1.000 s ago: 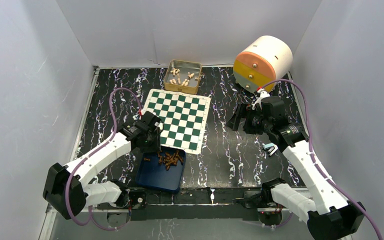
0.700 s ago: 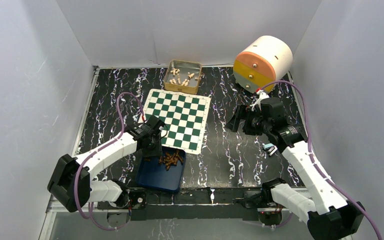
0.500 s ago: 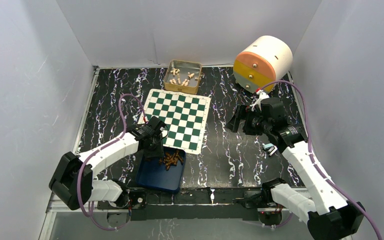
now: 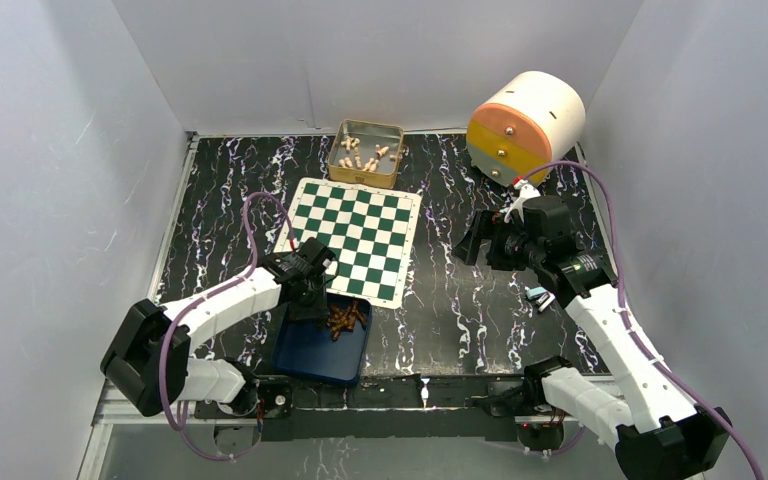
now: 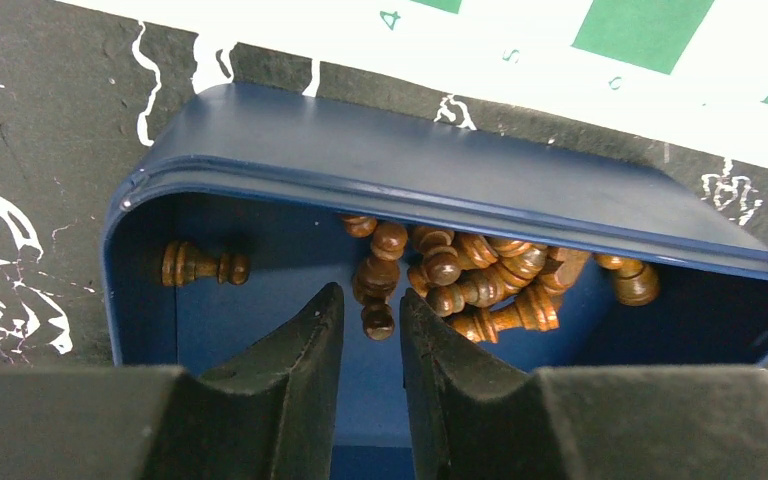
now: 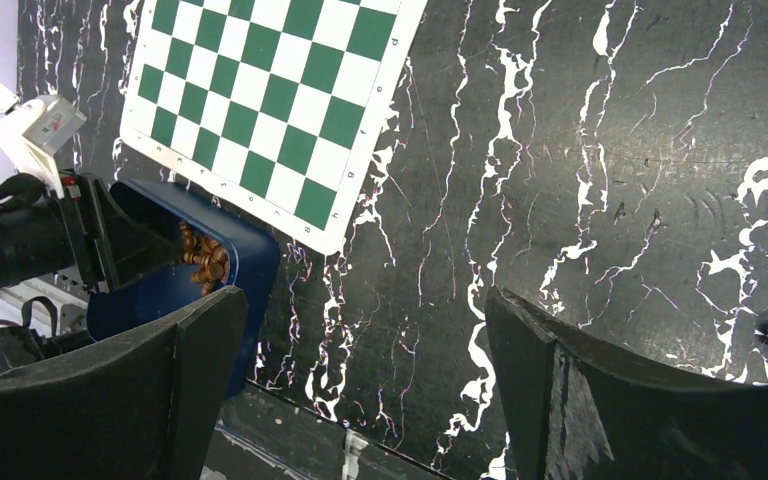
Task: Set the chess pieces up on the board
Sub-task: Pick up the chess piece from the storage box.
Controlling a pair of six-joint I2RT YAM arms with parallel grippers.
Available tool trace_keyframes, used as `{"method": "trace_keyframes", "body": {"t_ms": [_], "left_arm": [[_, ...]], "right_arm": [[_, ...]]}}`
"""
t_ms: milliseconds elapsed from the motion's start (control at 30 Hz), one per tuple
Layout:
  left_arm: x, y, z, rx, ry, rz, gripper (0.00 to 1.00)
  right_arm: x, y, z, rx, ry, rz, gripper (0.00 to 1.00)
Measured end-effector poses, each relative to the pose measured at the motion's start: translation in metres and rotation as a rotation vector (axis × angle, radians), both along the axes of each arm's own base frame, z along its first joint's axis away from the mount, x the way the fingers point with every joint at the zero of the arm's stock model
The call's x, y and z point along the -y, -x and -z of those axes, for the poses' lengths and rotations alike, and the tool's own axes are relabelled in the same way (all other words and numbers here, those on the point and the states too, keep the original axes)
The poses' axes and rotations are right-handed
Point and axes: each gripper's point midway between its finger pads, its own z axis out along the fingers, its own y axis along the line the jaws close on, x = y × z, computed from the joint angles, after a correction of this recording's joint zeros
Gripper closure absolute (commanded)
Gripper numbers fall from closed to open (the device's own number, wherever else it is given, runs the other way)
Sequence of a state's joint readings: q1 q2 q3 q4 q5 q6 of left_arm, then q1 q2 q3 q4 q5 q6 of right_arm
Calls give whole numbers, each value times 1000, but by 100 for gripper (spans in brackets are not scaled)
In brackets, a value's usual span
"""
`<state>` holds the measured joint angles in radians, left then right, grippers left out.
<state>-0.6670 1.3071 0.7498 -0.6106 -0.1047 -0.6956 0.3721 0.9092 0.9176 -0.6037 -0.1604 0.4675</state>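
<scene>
Left gripper (image 5: 372, 298) lowered into blue tray (image 5: 410, 170) | jaws narrowed by chess pieces (image 5: 480, 280)

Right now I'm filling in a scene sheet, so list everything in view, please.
table: one, black marbled, under everything.
board: one, green-white, centre, bare.
chess pieces: many, dark brown, in blue tray.
blue tray: one, navy, at board's near edge.
gold tin: one, gold, beyond board.
cream pieces: several, cream, in tin.
drum: one, white-orange, far right.
small object: one, pale blue, table's right side.
left claw: one, black, narrowly open around one brown piece.
right claw: one, black, wide open, right of board.
</scene>
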Motion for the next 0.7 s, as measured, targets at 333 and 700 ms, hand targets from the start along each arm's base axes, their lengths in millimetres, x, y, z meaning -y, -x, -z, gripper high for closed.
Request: {"method": "trace_keyframes", "body": {"t_ms": [333, 700], "left_arm": [[-3, 6, 10, -27, -20, 6, 83], [-7, 12, 1, -29, -24, 12, 93]], "right_arm": [[0, 0, 0, 0, 0, 1, 1], [0, 0, -1, 4, -3, 5, 1]]}}
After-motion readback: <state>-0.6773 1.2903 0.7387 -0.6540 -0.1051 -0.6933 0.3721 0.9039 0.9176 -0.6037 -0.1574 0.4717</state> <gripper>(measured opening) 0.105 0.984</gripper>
